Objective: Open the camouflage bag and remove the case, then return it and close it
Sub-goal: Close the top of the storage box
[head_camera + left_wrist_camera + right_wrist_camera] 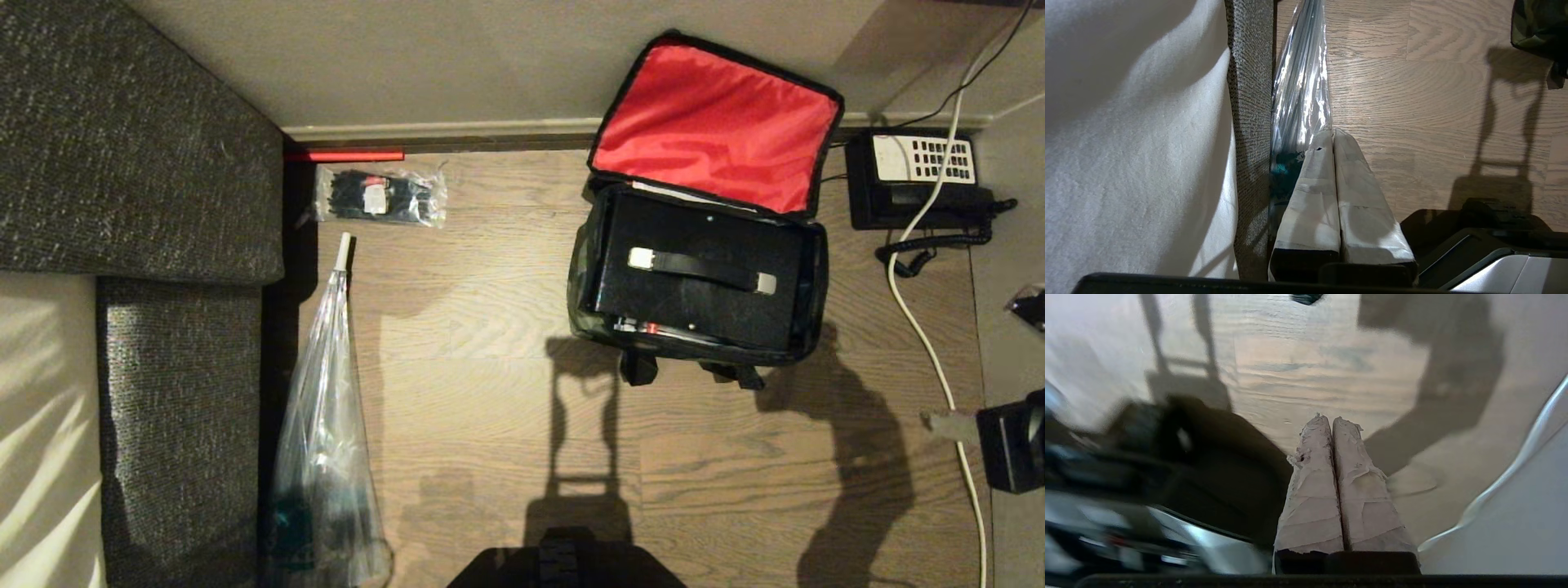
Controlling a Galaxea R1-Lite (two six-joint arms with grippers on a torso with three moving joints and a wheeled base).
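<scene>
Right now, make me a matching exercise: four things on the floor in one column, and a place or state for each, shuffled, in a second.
Things
1. bag
2. case
3. telephone
4. cable ties

Places or states
A. by the wall, right of the bag
B. inside the bag, strap handle up
C. lid flipped back, red lining showing
D. in a clear packet by the sofa corner

Pairs: 1-C, 2-B, 3-A, 4-D
</scene>
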